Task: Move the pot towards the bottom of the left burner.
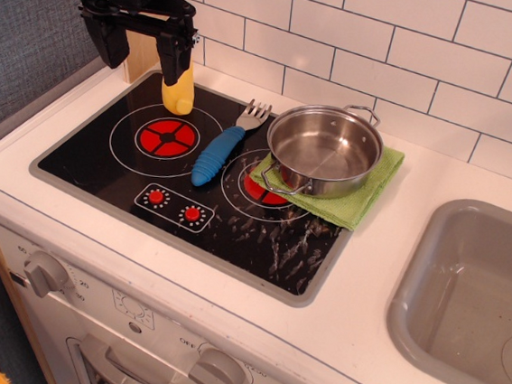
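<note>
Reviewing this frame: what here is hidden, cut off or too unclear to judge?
- Right burner: mostly hidden by the green cloth and the pot.
- Gripper: the arm above it is cut off by the top edge.
- Yellow object: a finger overlaps its top, so contact can't be judged.
- Sink: cut off by the right edge.
- Oven knob markings: too small to read.

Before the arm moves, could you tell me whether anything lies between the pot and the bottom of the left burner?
Yes. The pot sits on a green cloth over the right burner, and a blue-handled fork lies between the two burners, across a straight path to the left burner. A yellow object stands at that burner's far edge, away from the target spot.
</note>
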